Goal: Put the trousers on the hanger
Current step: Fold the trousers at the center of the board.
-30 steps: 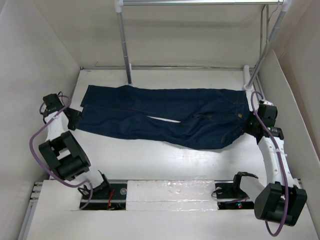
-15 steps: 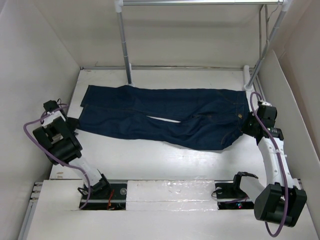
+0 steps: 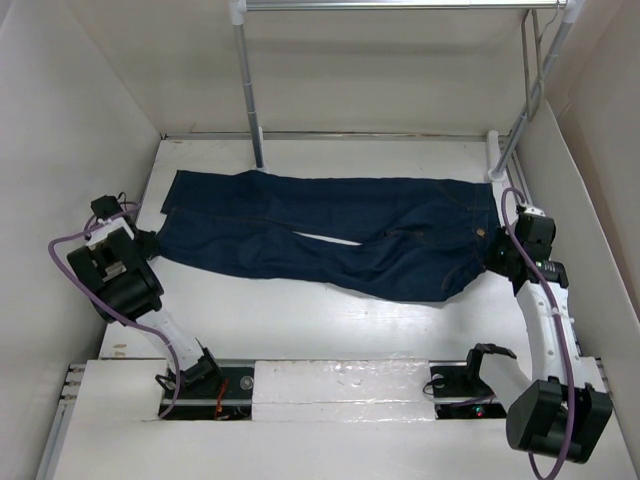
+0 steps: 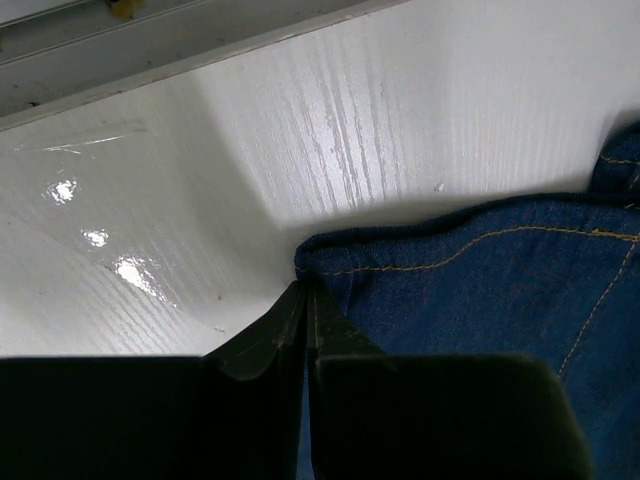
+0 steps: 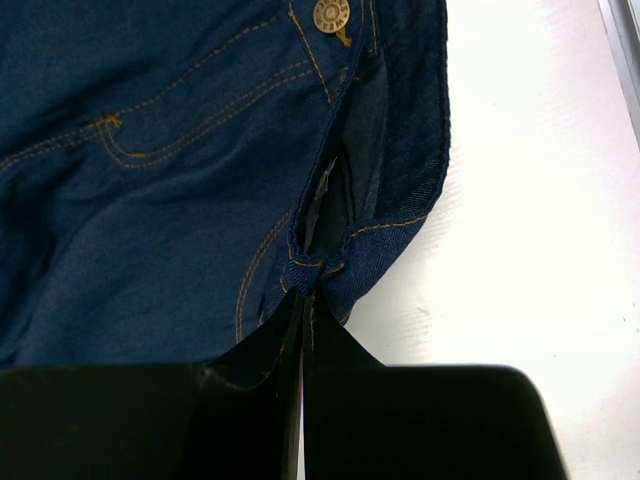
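The trousers (image 3: 330, 230), dark blue jeans, lie flat across the white table with the waist at the right and the legs reaching left. My left gripper (image 3: 150, 243) is at the near leg's hem corner (image 4: 330, 265), and its fingers (image 4: 305, 292) are shut on the denim edge. My right gripper (image 3: 492, 256) is at the waistband; in the right wrist view it (image 5: 305, 296) is shut on a fold of the waistband (image 5: 330, 262) below the brass button (image 5: 331, 14). A thin pale grey wire, apparently the hanger (image 3: 523, 70), hangs at the top right by the rack pole.
A clothes rack stands at the back: an upright pole (image 3: 248, 90), a slanted pole (image 3: 535, 85) and a horizontal rail (image 3: 400, 5) on top. White walls close in on the left (image 3: 70, 120) and the right (image 3: 590, 180). The arms' base rail (image 3: 340, 385) runs along the near edge.
The left arm folded down and back toward the left wall, and its jaws closed on the leg hem. The right arm stayed shut on the waistband and barely shifted.
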Controlling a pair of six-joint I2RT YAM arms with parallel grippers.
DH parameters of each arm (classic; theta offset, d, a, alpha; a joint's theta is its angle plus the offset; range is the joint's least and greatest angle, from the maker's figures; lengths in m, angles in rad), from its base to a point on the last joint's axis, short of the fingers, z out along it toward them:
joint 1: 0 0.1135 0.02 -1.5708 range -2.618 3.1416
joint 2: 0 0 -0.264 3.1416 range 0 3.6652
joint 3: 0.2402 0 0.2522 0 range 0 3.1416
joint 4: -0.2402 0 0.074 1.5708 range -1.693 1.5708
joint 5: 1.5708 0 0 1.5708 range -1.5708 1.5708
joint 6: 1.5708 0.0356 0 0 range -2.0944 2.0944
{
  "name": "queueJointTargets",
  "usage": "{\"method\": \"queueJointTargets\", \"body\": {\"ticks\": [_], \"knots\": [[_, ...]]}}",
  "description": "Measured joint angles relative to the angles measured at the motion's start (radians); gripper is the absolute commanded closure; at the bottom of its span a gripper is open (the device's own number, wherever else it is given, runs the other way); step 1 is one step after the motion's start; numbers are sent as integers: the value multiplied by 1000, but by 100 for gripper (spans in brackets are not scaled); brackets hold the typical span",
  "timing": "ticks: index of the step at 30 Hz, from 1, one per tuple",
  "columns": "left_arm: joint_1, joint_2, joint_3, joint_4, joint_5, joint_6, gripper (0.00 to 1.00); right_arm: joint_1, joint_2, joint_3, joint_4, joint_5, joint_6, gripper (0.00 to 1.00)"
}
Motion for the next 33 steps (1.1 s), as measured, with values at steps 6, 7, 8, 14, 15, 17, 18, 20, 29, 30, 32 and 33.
{"method": "queueJointTargets", "body": {"ticks": [6, 7, 8, 14, 15, 17, 18, 20, 29, 30, 32, 33], "knots": [[13, -87, -16, -36, 2, 6, 100, 10, -45, -2, -62, 11, 0, 100], [19, -132, -20, -51, 2, 6, 100, 24, -55, -1, -79, 15, 3, 100], [25, -185, -24, -66, 1, 5, 100, 43, -59, 3, -100, 16, 3, 100], [56, -542, 16, -178, -31, 6, 100, 177, 4, 169, -262, 103, -2, 100], [57, -572, 46, -208, -45, 7, 100, 209, 22, 219, -294, 132, -5, 100], [57, -616, 112, -260, -75, 12, 100, 277, 58, 332, -326, 198, -13, 100], [57, -630, 144, -286, -89, 15, 100, 309, 69, 380, -332, 230, -19, 100], [57, -650, 185, -317, -114, 22, 100, 352, 75, 441, -335, 264, -24, 100], [58, -598, 22, -315, -142, 51, 100, 302, 41, 298, -367, 269, -28, 100], [59, -579, -31, -292, -125, 51, 98, 277, 39, 287, -369, 270, -27, 100], [60, -546, -146, -273, -100, 50, 86, 232, 31, 267, -351, 269, -30, 100], [61, -534, -196, -277, -95, 51, 71, 214, 23, 251, -338, 265, -32, 100]]}}
